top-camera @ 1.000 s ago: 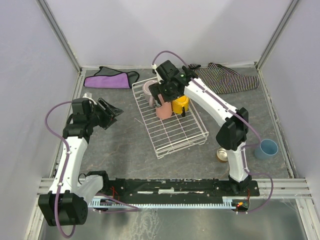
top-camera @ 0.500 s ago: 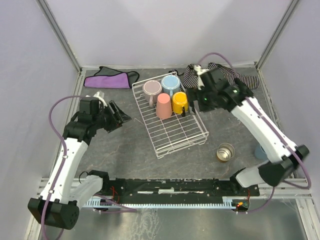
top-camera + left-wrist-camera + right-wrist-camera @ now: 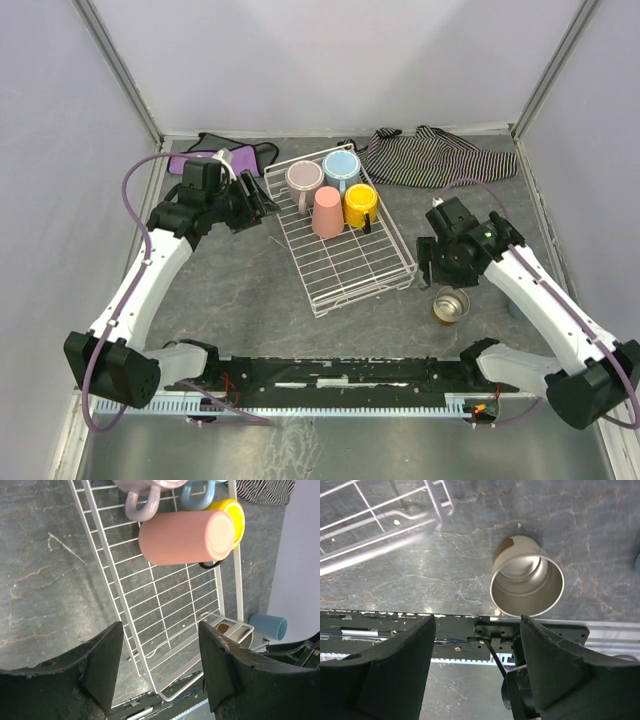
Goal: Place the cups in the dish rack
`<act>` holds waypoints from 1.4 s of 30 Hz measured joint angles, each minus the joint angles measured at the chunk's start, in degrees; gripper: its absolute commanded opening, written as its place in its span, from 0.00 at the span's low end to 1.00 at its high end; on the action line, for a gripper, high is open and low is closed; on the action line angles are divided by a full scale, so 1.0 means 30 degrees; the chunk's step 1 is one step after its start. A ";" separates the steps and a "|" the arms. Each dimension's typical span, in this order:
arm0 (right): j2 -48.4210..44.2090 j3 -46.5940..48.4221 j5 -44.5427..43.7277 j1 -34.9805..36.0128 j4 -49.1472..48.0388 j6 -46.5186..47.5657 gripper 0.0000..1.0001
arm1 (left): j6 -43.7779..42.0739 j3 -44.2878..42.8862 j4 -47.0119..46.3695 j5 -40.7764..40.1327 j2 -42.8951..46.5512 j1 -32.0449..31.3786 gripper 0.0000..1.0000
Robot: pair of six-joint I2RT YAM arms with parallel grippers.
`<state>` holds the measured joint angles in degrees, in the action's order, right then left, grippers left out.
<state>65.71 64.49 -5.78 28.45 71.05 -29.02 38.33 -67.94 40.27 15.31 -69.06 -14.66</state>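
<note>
The white wire dish rack [image 3: 345, 265] holds a pale pink mug [image 3: 303, 177], a light blue mug [image 3: 341, 165], a yellow mug [image 3: 360, 205] and an upside-down salmon tumbler [image 3: 327, 212]. A shiny metal cup [image 3: 451, 304] stands on the table right of the rack. My right gripper [image 3: 432, 262] hovers open just beside it; in the right wrist view the metal cup [image 3: 527, 582] lies ahead of the empty right gripper [image 3: 479, 625]. My left gripper [image 3: 262, 200] is open at the rack's far left corner. A blue tumbler [image 3: 267, 626] shows in the left wrist view.
A purple cloth [image 3: 215, 158] lies behind the left arm and a striped cloth [image 3: 430, 155] at the back right. Pale walls close in three sides. The arms' black base rail [image 3: 340, 375] runs along the near edge.
My right arm has left the salmon tumbler in the rack and swung right and down to the metal cup. The left arm has moved up towards the rack's far left corner.
</note>
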 measured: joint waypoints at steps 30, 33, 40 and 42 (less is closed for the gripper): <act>0.2076 -0.4947 -0.1894 -0.0240 -0.3665 -0.2069 0.49 | -0.0146 -0.1180 -0.1355 0.1902 -0.1056 0.0138 0.70; 0.2368 -0.5107 -0.2149 -0.0277 -0.3971 -0.2251 0.41 | -0.0146 -0.1508 -0.1348 0.2157 -0.1056 0.0328 0.70; 0.2696 -0.6127 -0.2361 -0.0277 -0.4728 -0.2973 0.01 | -0.0146 -0.2237 -0.1326 0.2769 -0.1056 0.1115 0.70; 0.2317 -0.6149 -0.2339 -0.0291 -0.4707 -0.3177 0.01 | -0.0146 -0.2266 -0.1333 0.2936 -0.1056 0.1239 0.70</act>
<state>72.66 46.04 -12.80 27.57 56.93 -38.54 37.89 -74.74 36.27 24.12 -72.23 -10.94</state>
